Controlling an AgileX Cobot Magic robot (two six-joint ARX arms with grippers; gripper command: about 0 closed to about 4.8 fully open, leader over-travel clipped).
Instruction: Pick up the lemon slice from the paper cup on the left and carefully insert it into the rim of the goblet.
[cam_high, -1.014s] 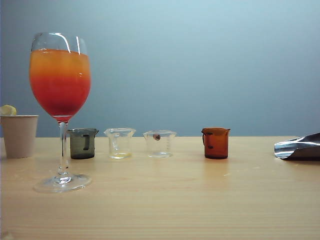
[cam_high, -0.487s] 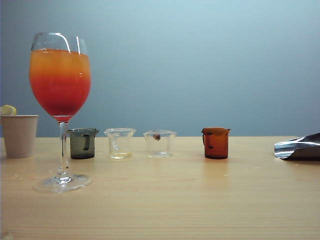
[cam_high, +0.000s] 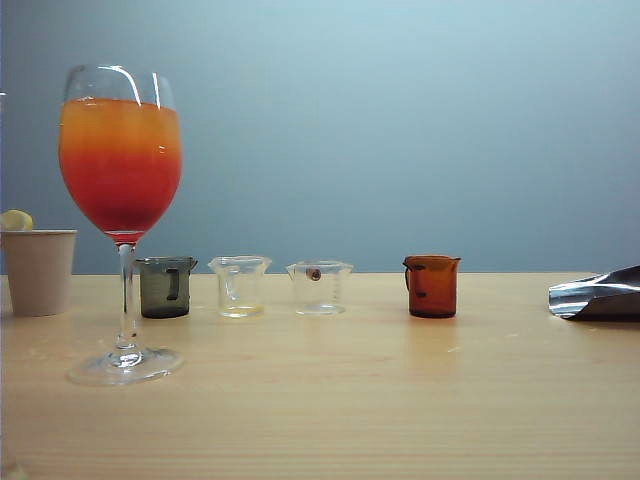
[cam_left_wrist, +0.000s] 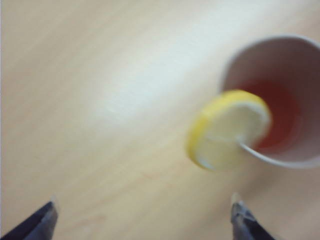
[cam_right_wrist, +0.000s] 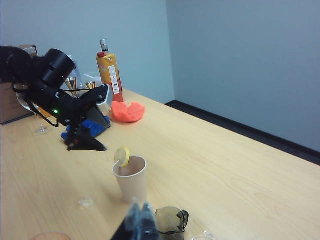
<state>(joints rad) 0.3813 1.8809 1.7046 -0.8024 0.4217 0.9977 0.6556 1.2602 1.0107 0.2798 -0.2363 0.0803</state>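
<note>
Lemon slice (cam_high: 16, 220) sits perched on the rim of the paper cup (cam_high: 38, 272) at the far left of the light wooden surface (cam_high: 340, 400), upright and leaning, part of it outside the cup wall. Left wrist view, blurred: the left end effector (cam_left_wrist: 142, 220) is above the surface with its jaws spread wide apart and nothing between them; only the two dark fingertips (cam_left_wrist: 37, 225) show. The slice (cam_left_wrist: 227, 129) lies ahead of the gap, offset toward one fingertip, not touching either; the cup (cam_left_wrist: 280, 100) has a reddish inside. Right wrist view shows the left arm (cam_right_wrist: 55, 100) hovering near the cup (cam_right_wrist: 131, 180), apart from the slice (cam_right_wrist: 122, 156). Goblet (cam_high: 121, 220) stands just right of the cup, nearer the camera, orange-to-red drink nearly filling the bowl. Further right, a row: grey beaker (cam_high: 165, 287), clear beaker (cam_high: 240, 286) with a little yellowish liquid, another clear beaker (cam_high: 320, 287), then, well apart, amber beaker (cam_high: 432, 286). A metal scoop (cam_high: 597, 296) rests low at the far right edge of the exterior view; the right end effector is well above the surface, its jaws together.
</note>
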